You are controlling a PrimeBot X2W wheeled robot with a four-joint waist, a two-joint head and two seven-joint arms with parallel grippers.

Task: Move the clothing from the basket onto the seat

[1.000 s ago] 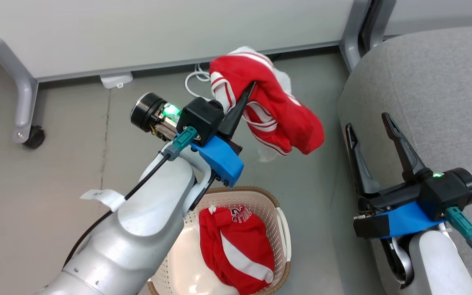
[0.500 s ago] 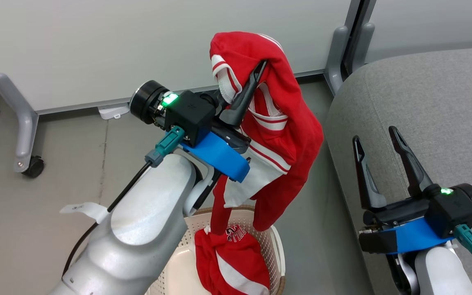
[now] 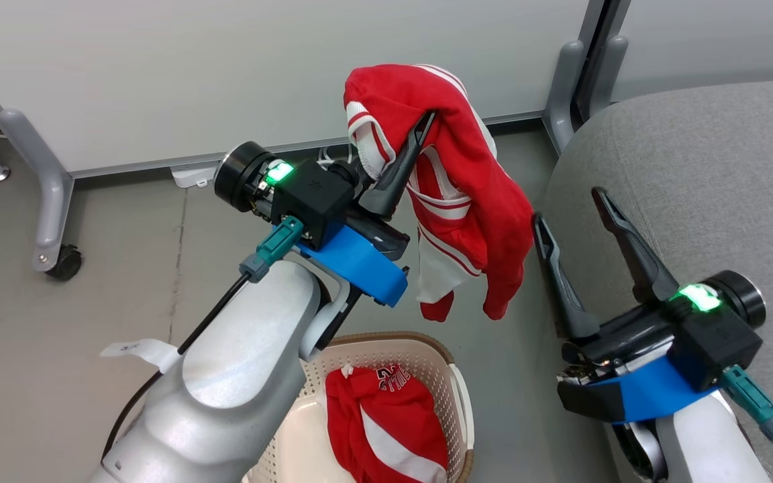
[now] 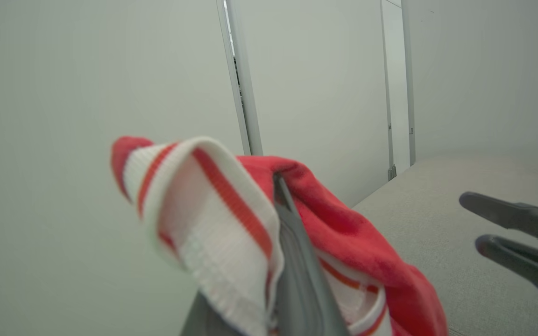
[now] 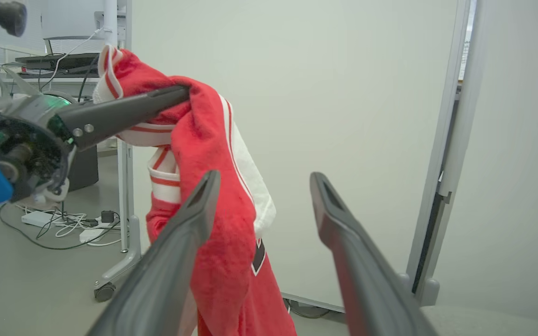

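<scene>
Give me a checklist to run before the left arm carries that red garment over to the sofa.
1. Grip: left gripper shut on the held garment: ok.
2. Garment hangs free of the basket: ok in the head view.
3. Path to the sofa: likely not ok; the open right gripper stands between garment and sofa.
4. Right finger touching the cloth: cannot tell.
5. Sofa surface in view free for the drop: ok.
6. Basket emptied: not ok; a second garment lies inside.
</scene>
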